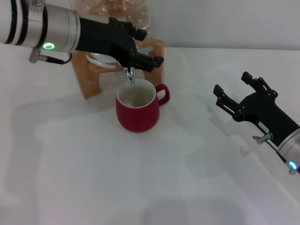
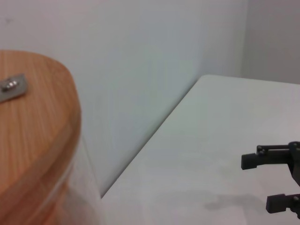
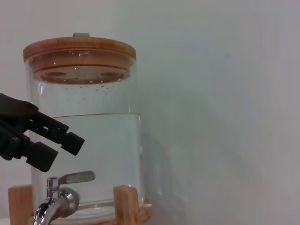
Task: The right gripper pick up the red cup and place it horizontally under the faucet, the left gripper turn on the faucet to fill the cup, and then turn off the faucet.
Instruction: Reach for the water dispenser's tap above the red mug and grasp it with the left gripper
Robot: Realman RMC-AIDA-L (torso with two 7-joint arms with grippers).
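The red cup [image 1: 137, 107] stands upright on the white table [image 1: 84, 178], its cream inside showing and its handle pointing right. The faucet [image 1: 130, 74] has its spout just above the cup's far rim. In the right wrist view the faucet [image 3: 55, 200] carries its thin lever [image 3: 78, 177] roughly level. My left gripper [image 1: 153, 47] hovers open over the faucet; from the side the left gripper [image 3: 64, 151] sits just above the lever without touching it. My right gripper [image 1: 230, 81] stays open and empty to the right of the cup, also seen as the right gripper [image 2: 257, 183].
The faucet belongs to a glass water jar [image 3: 84, 140] with a wooden lid [image 3: 79, 49], standing on a wooden stand [image 1: 89, 75] at the back left against the wall. The wooden lid [image 2: 33, 126] fills the left wrist view's side.
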